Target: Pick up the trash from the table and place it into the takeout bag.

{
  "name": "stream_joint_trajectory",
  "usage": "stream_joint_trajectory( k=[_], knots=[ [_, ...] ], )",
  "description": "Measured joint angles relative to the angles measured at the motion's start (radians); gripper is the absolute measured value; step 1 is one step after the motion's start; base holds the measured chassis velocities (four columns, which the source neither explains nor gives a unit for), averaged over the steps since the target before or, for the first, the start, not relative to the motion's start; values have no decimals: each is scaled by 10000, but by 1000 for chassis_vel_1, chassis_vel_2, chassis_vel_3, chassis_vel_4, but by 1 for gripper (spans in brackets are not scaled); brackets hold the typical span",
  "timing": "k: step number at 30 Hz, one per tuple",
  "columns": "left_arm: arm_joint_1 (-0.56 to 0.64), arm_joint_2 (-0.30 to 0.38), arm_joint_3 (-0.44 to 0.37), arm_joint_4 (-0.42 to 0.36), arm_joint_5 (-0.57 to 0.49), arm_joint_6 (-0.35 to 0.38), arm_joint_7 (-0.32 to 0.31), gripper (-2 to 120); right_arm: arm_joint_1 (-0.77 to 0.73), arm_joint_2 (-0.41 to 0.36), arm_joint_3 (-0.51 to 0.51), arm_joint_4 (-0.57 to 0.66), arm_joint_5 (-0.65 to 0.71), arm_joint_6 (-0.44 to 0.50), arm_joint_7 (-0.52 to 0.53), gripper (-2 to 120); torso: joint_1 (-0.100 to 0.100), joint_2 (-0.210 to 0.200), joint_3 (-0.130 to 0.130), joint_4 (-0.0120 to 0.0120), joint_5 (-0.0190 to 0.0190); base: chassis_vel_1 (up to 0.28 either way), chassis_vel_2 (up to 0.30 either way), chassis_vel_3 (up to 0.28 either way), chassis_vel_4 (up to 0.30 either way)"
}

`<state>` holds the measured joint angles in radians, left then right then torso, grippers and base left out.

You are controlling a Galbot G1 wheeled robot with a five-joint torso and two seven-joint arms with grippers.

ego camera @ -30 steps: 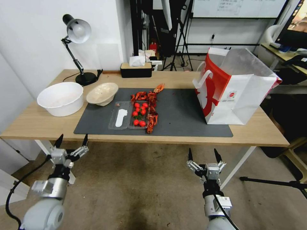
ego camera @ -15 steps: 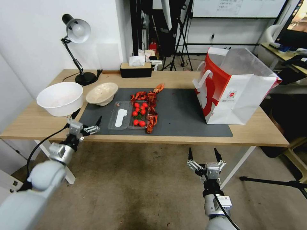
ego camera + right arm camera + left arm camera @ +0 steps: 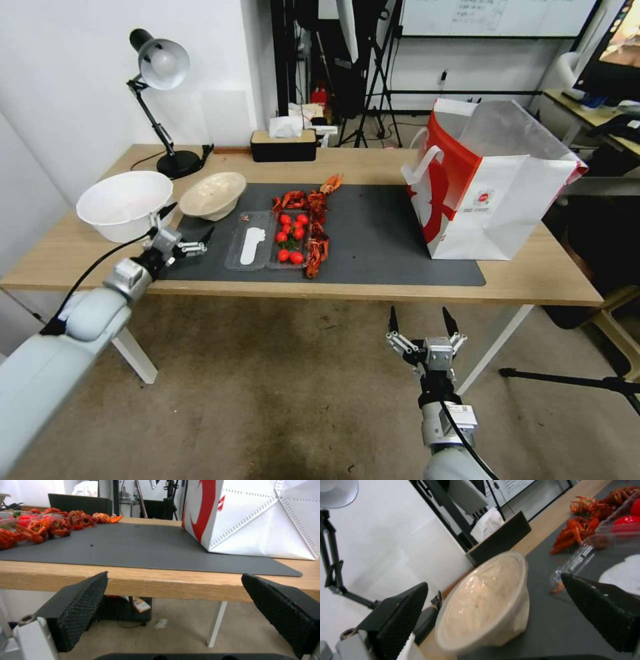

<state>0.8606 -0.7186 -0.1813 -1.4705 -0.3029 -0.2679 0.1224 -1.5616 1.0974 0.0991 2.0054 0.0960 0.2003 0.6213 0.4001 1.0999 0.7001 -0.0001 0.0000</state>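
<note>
A: Entry, left to right. White bowl (image 3: 125, 203) at the far left of the table (image 3: 560, 277), off the mat. Beside it, the cream shallow bowl (image 3: 213, 195) tilted on its side at the dark grey mat (image 3: 387, 240) corner.

B: Left gripper (image 3: 185, 235)?

A: Over the mat's left end, just in front of the cream bowl, near but apart from it. Fingers spread wide, nothing between them. In the left wrist view the bowl (image 3: 486, 600) sits framed between the two pads (image 3: 403, 612), mouth turned toward the camera.

B: So the step in hand is the approach to the first piece of trash.

A: My reading, yes. No contact visible.

B: Middle of the mat?

A: Clear plastic tray (image 3: 267, 248) with cherry tomatoes (image 3: 291, 237) and a white utensil (image 3: 252, 244); crayfish shells (image 3: 315, 220) strung along its right side and behind. All on the mat, untouched.

B: Right side?

A: Takeout bag (image 3: 490, 183) stands upright on the mat's right end, mouth open, foil lining showing. Well apart from the bowl. Right gripper (image 3: 419, 321) hangs below the table's front edge, fingers apart, holding nothing.

B: Next move calls for?

A: Judgement only: advance until one pad goes inside the rim and the other outside, then close. The tilted bowl may rock or slide on the mat if nudged first. Carry has to cross the tray and shells, so lift high.
</note>
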Motion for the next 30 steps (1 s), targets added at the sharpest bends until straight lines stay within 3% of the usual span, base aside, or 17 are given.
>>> stream_joint_trajectory(
  k=[7, 16, 25, 30],
  knots=[
    [-873, -71, 934, 681, 60, -51, 186, 85, -22, 5, 107, 27, -6, -8, 12, 100, 0, 1, -1, 1, 0, 0, 0, 0, 0],
    [-1222, -101, 1354, 1107, 86, -106, 333, 78, -58, 4, 203, 37, -6, -10, 16, 100, 0, 1, -1, 2, -1, 0, 0, 0, 0],
    [-2096, -29, 2308, 1835, 118, -186, 458, 74, -20, 26, 227, -14, -2, -10, 26, 100, 0, 1, -1, 1, -1, 0, 0, 0, 0],
    [-2566, 44, 2788, 2150, 123, -191, 490, 59, -26, 38, 261, -46, 12, 3, 36, 100, -1, 1, -1, 2, 0, 0, 0, 0, 0]
  ],
)
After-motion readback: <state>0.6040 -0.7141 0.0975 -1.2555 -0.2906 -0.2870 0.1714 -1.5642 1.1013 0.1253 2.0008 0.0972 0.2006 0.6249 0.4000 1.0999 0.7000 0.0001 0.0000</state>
